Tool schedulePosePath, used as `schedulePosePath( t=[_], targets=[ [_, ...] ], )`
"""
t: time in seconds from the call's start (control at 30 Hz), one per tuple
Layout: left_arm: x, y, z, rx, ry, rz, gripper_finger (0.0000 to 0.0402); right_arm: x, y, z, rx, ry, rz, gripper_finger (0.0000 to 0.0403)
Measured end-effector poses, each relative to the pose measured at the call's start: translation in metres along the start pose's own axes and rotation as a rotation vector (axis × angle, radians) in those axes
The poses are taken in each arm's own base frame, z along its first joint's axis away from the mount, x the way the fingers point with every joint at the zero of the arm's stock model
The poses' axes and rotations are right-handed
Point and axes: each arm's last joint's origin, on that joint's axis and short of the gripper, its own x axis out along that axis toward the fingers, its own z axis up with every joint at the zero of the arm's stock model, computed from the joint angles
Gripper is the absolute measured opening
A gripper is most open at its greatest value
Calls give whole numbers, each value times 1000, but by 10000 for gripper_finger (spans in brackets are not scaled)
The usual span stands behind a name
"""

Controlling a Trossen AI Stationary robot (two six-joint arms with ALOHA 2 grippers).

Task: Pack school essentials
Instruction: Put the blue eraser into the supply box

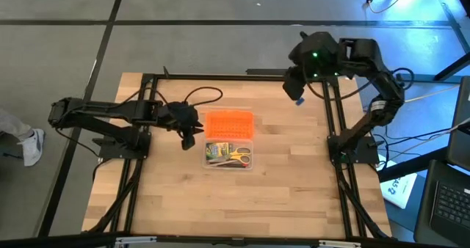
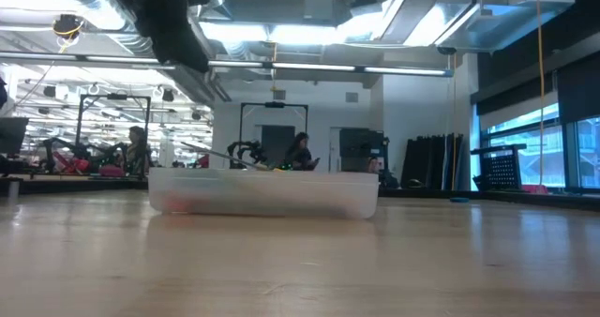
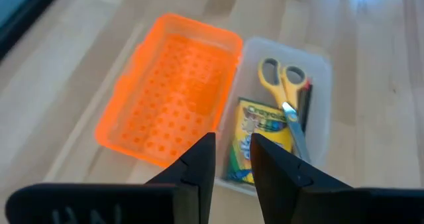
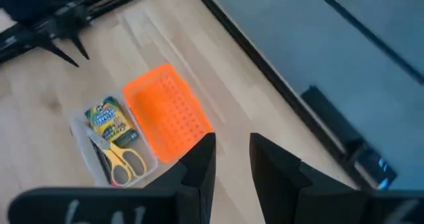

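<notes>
Crayon box [image 3: 257, 139], scissors [image 3: 283, 91] in clear box [image 3: 319, 65]

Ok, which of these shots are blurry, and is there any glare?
Left wrist view: the left gripper is soft, the orange lid and scissors sharper. Low view: the clear box is hazy and ceiling lights glare. High view: blue light tints the far right corner.

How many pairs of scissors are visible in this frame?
1. The yellow-handled scissors lie inside the clear box, beside the crayon box. Another pair could be hidden underneath; the views cannot rule that out.
</notes>
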Motion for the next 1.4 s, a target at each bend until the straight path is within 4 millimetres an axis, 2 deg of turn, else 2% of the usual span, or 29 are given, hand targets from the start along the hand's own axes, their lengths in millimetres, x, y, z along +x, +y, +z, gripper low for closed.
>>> schedulePosePath(
  t=[0.13,0.3,0.5,0.67,0.87,1.03,1.4],
  targets=[
    [0,7,2,-12,-17,62,87,11,-3,-17,173,83,-38,94],
    [0,15,4,-34,-27,106,87,29,-10,-54,433,209,-137,94],
    [0,26,11,28,-78,159,87,45,-20,-90,782,215,-283,94],
    [-2,38,26,99,-212,183,87,61,-23,-110,885,259,-370,94],
    [-5,53,43,150,-359,26,87,79,-22,-120,905,279,-402,94],
    [-2,69,49,146,-400,-104,87,87,-21,-119,958,247,-385,94],
    [-2,74,51,128,-420,-14,87,88,-21,-120,963,245,-383,94]
  ],
)
